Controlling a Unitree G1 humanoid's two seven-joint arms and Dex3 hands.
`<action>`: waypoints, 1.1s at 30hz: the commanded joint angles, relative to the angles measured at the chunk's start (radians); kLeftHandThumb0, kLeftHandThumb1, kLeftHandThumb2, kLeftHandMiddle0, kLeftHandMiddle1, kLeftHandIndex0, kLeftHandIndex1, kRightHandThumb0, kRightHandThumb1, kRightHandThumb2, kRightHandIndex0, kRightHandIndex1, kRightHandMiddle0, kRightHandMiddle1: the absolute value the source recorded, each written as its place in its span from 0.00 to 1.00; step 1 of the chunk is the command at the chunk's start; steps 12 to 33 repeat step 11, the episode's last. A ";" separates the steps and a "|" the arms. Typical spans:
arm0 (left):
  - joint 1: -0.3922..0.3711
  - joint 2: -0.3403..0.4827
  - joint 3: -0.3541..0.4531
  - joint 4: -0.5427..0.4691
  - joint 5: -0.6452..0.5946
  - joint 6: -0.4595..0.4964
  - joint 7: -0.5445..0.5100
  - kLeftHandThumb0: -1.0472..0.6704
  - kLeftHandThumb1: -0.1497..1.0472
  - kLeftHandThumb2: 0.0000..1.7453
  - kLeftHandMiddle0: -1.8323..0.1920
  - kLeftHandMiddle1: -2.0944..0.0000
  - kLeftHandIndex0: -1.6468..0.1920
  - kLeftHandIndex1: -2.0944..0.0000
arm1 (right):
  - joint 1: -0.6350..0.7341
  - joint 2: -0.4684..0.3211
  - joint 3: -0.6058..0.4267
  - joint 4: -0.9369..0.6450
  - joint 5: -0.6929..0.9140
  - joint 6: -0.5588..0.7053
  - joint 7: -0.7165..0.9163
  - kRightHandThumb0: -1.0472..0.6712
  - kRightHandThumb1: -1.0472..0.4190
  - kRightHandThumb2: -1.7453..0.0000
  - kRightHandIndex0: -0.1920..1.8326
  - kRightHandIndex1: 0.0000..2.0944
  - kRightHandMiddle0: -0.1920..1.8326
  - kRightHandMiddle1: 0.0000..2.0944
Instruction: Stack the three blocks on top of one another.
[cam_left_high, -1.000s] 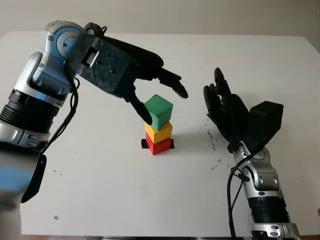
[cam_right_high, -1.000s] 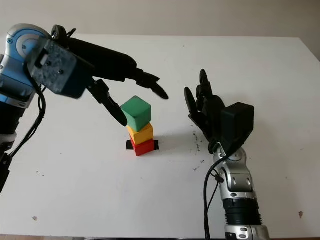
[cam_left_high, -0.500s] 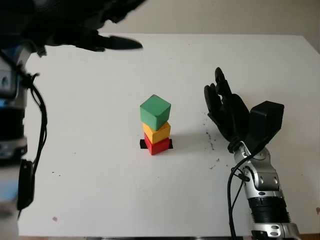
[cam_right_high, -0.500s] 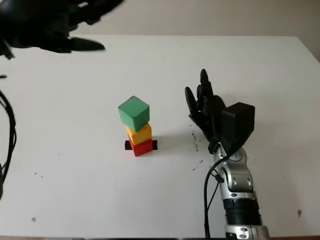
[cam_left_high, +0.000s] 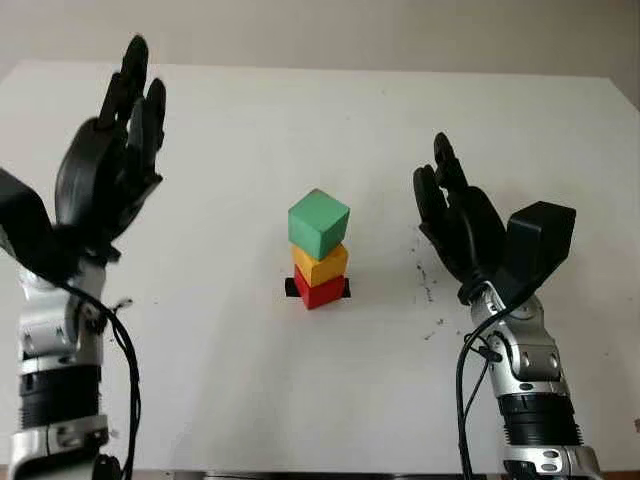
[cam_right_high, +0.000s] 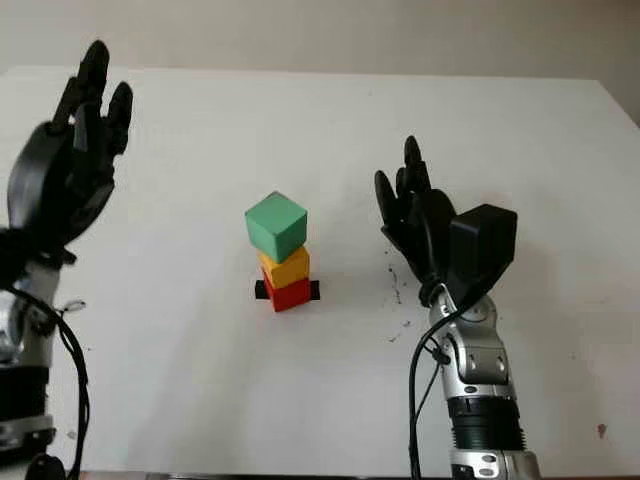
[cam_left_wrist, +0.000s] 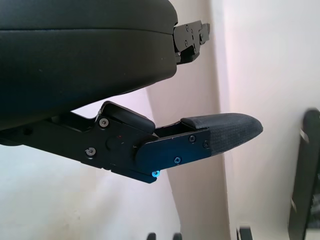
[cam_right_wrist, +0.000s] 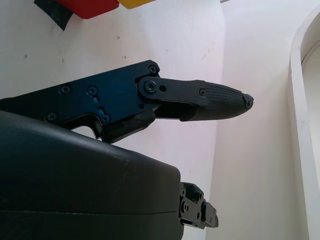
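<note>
Green sits on top: the green block (cam_left_high: 319, 223) rests on the yellow block (cam_left_high: 320, 265), which rests on the red block (cam_left_high: 318, 291), and the red one stands on a small black mark (cam_left_high: 291, 288) near the middle of the white table (cam_left_high: 250, 400). All 3 blocks are therefore in 1 column, so the stacking itself looks finished. The green block is turned a little against the 2 below it and overhangs them slightly, yet it appears to sit level and nothing touches it.

The left hand (cam_left_high: 108, 175) is raised well to the left of the stack, holding nothing, its fingers extended upward and uncurled. The right hand (cam_left_high: 463, 228) is raised to the right of the stack, nearer than the left but apart from it, also empty with fingers straight; the right wrist view shows 1 long fingertip (cam_right_wrist: 227, 101) stretched out over bare table with the red and yellow blocks at the frame's corner.

What seems left, at most, is keeping both arms away from the tower. Open room is generous: bare tabletop lies on every side of the stack, the far edge of the table is well behind it and the near edge well in front. The main risk appears to be a sweep of the closer right hand toward the centre, since the twisted green block would likely topple first.
</note>
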 joint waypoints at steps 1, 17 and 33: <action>0.032 -0.018 -0.018 0.009 0.009 -0.034 0.008 0.15 1.00 0.39 1.00 1.00 1.00 1.00 | -0.016 0.010 -0.006 0.003 0.002 -0.024 -0.002 0.19 0.00 0.72 0.00 0.00 0.00 0.00; 0.077 -0.088 -0.066 -0.004 -0.009 -0.059 0.044 0.15 1.00 0.40 1.00 1.00 1.00 1.00 | -0.020 0.030 0.002 0.021 0.003 -0.032 -0.011 0.18 0.00 0.71 0.00 0.00 0.00 0.00; 0.077 -0.088 -0.066 -0.004 -0.009 -0.059 0.044 0.15 1.00 0.40 1.00 1.00 1.00 1.00 | -0.020 0.030 0.002 0.021 0.003 -0.032 -0.011 0.18 0.00 0.71 0.00 0.00 0.00 0.00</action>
